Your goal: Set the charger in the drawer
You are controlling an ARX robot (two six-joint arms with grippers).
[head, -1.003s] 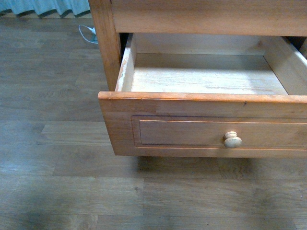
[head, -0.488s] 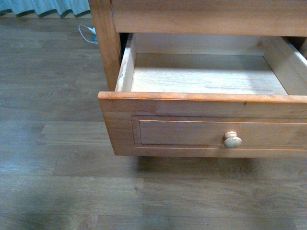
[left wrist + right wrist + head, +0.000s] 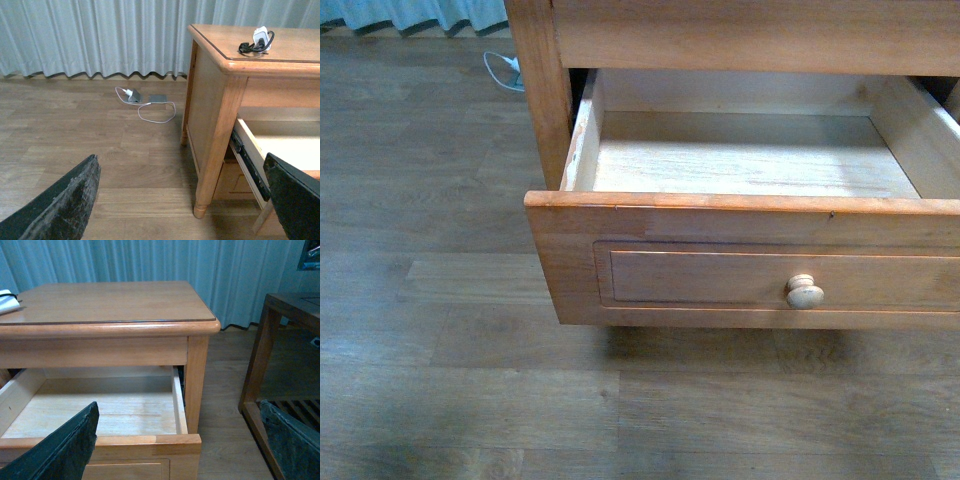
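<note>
The charger (image 3: 260, 38), a small white block with a black looped cable, lies on the top of the wooden nightstand (image 3: 300, 47), near its front edge. Its edge also shows in the right wrist view (image 3: 7, 302). The drawer (image 3: 700, 275) stands pulled open, its pale bare-wood inside empty, with its round knob (image 3: 805, 291) on the front. It also shows in the right wrist view (image 3: 178, 400) and the left wrist view (image 3: 248, 150). My left gripper (image 3: 180, 200) is open and empty, held back from the nightstand's left front leg. My right gripper (image 3: 177, 445) is open and empty before the drawer's right front corner.
A white cord with a pale plug (image 3: 150, 102) lies on the wood floor by the curtain (image 3: 100, 35); it also shows in the front view (image 3: 505, 68). A dark wooden table (image 3: 280, 340) stands right of the nightstand. The nightstand leg (image 3: 210, 165) is well away from my left gripper.
</note>
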